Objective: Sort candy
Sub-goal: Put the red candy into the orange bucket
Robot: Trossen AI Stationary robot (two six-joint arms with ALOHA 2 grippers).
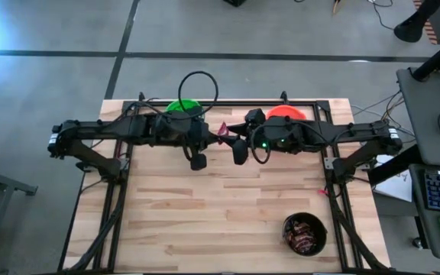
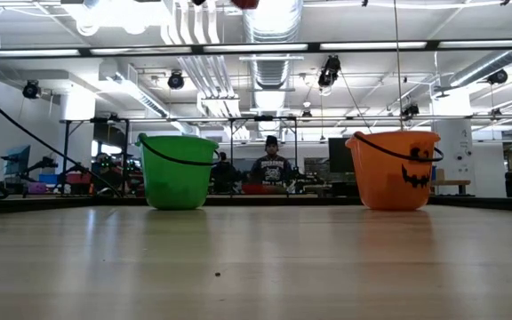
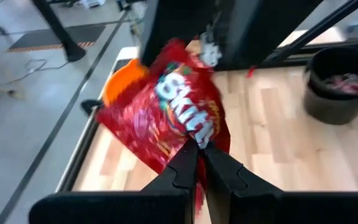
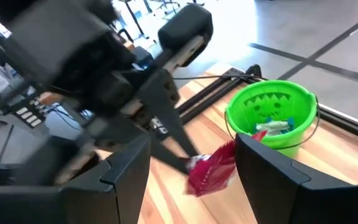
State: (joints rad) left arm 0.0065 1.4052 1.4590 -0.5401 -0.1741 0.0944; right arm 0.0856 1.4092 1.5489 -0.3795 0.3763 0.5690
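While your left gripper (image 3: pixel 197 155) pinches the red packet (image 3: pixel 173 118), the open right gripper (image 4: pixel 191 168) faces it, nearer the orange bucket (image 1: pixel 285 112).

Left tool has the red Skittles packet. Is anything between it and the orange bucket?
The right arm's open tool hangs close beside the red Skittles packet held by the left tool, on the side toward the orange bucket. Nothing else visible intervenes.

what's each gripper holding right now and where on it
The left gripper is shut on the lower edge of a flat red candy packet. The right gripper is open and holds nothing.
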